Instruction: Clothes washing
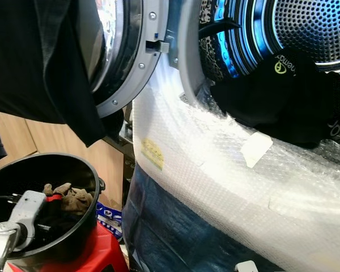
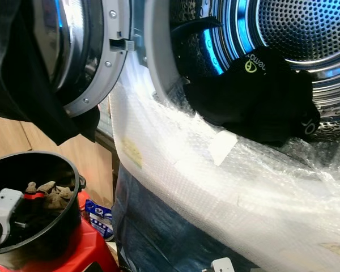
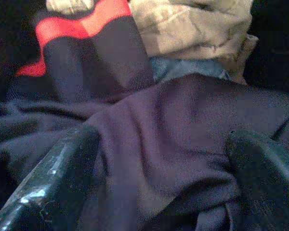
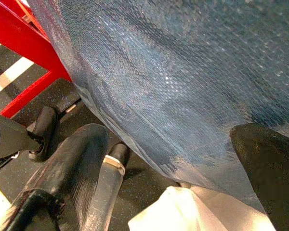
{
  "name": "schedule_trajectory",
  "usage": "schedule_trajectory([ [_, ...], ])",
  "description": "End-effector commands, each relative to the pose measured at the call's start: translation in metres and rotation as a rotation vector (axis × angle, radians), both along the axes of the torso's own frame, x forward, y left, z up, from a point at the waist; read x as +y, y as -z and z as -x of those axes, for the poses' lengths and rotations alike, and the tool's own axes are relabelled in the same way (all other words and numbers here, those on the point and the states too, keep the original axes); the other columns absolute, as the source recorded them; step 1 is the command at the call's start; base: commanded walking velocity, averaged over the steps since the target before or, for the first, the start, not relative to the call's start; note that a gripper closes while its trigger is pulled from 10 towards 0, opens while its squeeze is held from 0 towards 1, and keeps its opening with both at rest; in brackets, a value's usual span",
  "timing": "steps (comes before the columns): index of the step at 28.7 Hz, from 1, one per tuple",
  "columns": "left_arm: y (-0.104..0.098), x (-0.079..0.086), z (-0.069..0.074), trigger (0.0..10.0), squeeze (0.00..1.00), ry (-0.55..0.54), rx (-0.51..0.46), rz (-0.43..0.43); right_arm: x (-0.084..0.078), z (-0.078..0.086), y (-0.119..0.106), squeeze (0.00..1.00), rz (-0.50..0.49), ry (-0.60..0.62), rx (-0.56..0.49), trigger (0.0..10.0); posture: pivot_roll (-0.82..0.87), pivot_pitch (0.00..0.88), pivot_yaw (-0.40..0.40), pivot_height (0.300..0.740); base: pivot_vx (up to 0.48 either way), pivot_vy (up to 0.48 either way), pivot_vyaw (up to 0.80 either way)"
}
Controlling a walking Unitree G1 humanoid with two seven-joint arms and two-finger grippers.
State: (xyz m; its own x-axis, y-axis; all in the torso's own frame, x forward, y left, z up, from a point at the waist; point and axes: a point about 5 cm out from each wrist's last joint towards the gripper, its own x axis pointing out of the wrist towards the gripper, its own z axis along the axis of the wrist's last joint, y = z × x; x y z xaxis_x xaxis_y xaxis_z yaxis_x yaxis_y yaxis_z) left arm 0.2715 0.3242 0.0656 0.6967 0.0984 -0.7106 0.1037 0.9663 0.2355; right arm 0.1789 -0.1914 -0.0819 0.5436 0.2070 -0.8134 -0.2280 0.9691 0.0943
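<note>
The left gripper (image 3: 159, 168) reaches down into the black bucket (image 1: 73, 164) on the red stool (image 1: 99, 252), its fingers (image 3: 58, 168) spread apart on either side of a fold of dark garment (image 3: 173, 125), seemingly touching the cloth. A black shirt (image 1: 283, 96) lies in the washer drum (image 1: 311, 28). The right gripper (image 4: 168, 159) hangs spread open beside the bubble-wrapped washer front (image 4: 183, 72).

Black garment (image 1: 39, 62) — cut off by frame edge — hides door (image 1: 130, 51).
</note>
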Motion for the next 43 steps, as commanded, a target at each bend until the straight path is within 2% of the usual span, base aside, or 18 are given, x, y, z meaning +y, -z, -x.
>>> schedule_trajectory([
  [1, -0.005, -0.013, -0.014, 10.0, 0.0, -0.031, -0.111, 0.028, -0.005, -0.002, -0.002, 0.0, 0.012, 0.015, -0.021, 10.0, 0.12, 0.027, -0.188, 0.74, 0.0, 0.0, 0.0],
  [4, -0.01, -0.021, -0.021, 10.0, 0.0, -0.05, -0.18, 0.097, -0.006, -0.002, -0.002, 0.0, 0.014, 0.02, -0.023, 10.0, 0.12, 0.029, -0.186, 0.74, 0.0, 0.0, 0.0],
  [5, -0.01, -0.029, -0.023, 10.0, 0.0, -0.062, -0.182, 0.178, -0.006, -0.001, -0.002, 0.0, 0.019, 0.024, -0.022, 10.0, 0.11, 0.031, -0.185, 0.74, 0.0, 0.0, 0.0],
  [6, -0.009, -0.031, -0.024, 10.0, 0.0, -0.05, -0.176, 0.197, -0.006, -0.001, -0.002, 0.0, 0.022, 0.025, -0.022, 10.0, 0.11, 0.03, -0.183, 0.74, 0.0, 0.0, 0.0],
  [7, -0.008, -0.035, -0.023, 10.0, 0.0, 0.015, -0.145, 0.201, -0.006, -0.002, -0.002, 0.0, 0.023, 0.022, -0.027, 10.0, 0.11, 0.03, -0.182, 0.74, 0.0, 0.0, 0.0],
  [8, -0.008, -0.035, -0.023, 10.0, 0.0, 0.015, -0.145, 0.201, -0.006, -0.002, -0.002, 0.0, 0.023, 0.022, -0.027, 10.0, 0.11, 0.03, -0.182, 0.74, 0.0, 0.0, 0.0],
  [11, 0.001, -0.036, -0.013, 10.0, 0.0, 0.1, 0.008, 0.195, -0.004, -0.004, -0.003, 0.0, 0.015, 0.019, -0.033, 10.0, 0.11, 0.034, -0.17, 0.74, 0.0, 0.0, 0.0],
  [13, 0.005, -0.034, -0.01, 10.0, 0.0, 0.115, 0.051, 0.175, -0.003, -0.004, -0.003, 0.0, 0.013, 0.017, -0.036, 10.0, 0.11, 0.035, -0.166, 0.74, 0.0, 0.0, 0.0],
  [16, 0.004, -0.026, -0.01, 10.0, 0.0, 0.046, 0.048, 0.158, -0.001, -0.006, -0.004, 0.0, 0.011, 0.018, -0.042, 10.0, 0.11, 0.036, -0.159, 0.74, 0.0, 0.0, 0.0],
  [21, -0.003, -0.018, -0.009, 10.0, 0.0, 0.023, 0.053, 0.137, 0.002, -0.009, -0.004, 0.0, 0.006, 0.022, -0.048, 10.0, 0.13, 0.035, -0.149, 0.74, 0.0, 0.0, 0.0],
  [25, -0.005, -0.007, -0.004, 10.0, 0.0, 0.043, 0.113, 0.075, 0.007, -0.011, -0.005, 0.0, 0.0, 0.012, -0.052, 10.0, 0.13, 0.03, -0.145, 0.74, 0.0, 0.0, 0.0],
  [30, 0.003, -0.013, 0.0, 10.0, 0.0, 0.1, 0.161, 0.068, 0.01, -0.012, -0.005, 0.0, -0.003, 0.003, -0.052, 10.0, 0.14, 0.019, -0.142, 0.74, 0.0, 0.0, 0.0],
  [32, 0.008, -0.017, 0.002, 10.0, 0.0, 0.129, 0.177, 0.116, 0.012, -0.013, -0.005, 0.0, -0.006, -0.005, -0.055, 10.0, 0.14, 0.016, -0.139, 0.74, 0.0, 0.0, 0.0],
  [38, 0.019, -0.02, 0.002, 10.0, 0.0, 0.032, 0.165, 0.205, 0.015, -0.015, -0.006, 0.0, -0.006, -0.016, -0.059, 10.0, 0.15, 0.0, -0.131, 0.74, 0.0, 0.0, 0.0],
  [40, 0.025, -0.026, 0.002, 10.0, 0.0, 0.003, 0.159, 0.275, 0.016, -0.016, -0.006, 0.0, -0.006, -0.02, -0.059, 10.0, 0.15, 0.0, -0.131, 0.74, 0.0, 0.0, 0.0],
  [41, 0.03, -0.03, 0.004, 10.0, 0.0, -0.025, 0.162, 0.361, 0.018, -0.016, -0.006, 0.0, -0.007, -0.024, -0.059, 10.0, 0.15, 0.0, -0.13, 0.74, 0.0, 0.0, 0.0],
  [43, 0.033, -0.03, 0.006, 10.0, 0.0, -0.032, 0.174, 0.369, 0.02, -0.017, -0.006, 0.0, -0.009, -0.03, -0.059, 10.0, 0.15, 0.0, -0.129, 0.74, 0.0, 0.0, 0.0],
])
